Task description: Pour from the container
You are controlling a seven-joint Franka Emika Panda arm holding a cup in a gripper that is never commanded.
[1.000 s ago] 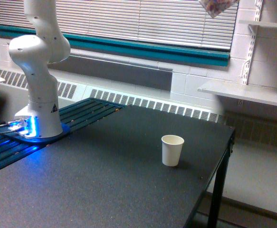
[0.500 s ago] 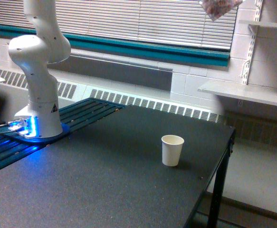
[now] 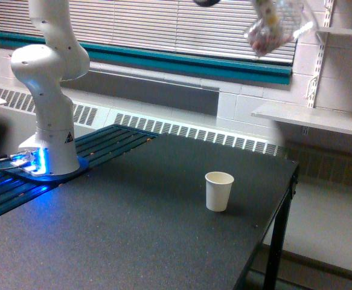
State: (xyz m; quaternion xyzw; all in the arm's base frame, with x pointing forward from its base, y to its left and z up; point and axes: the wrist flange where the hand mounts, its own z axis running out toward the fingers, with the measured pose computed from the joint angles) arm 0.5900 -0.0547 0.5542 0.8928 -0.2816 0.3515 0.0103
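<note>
Exterior view shows a dark, speckled table filling most of the lower frame, its far corner and one black leg visible toward the exterior view's right. Behind it runs a white block wall with closed window blinds, a teal sill band beneath them and a long white radiator grille lower down. White shelves on slotted uprights stand at the exterior view's right. The white arm rises from its base at the exterior view's left, mounted on a slatted teal platform with blue light glowing at its foot; the upper links pass out of the top of the frame. A small dark part of the arm's end shows at the top edge, too little to identify. The gripper itself is cut off by the top edge, so I cannot tell how far its jaws stand apart or how they grasp. The container hangs high in the air near the top of the frame, blurred and tilted, with pinkish-red pieces visible through its clear wall. It sits well above the table and somewhat toward the exterior view's right of the paper cup. That off-white cup stands upright and alone on the table surface, near the right-hand edge.
</note>
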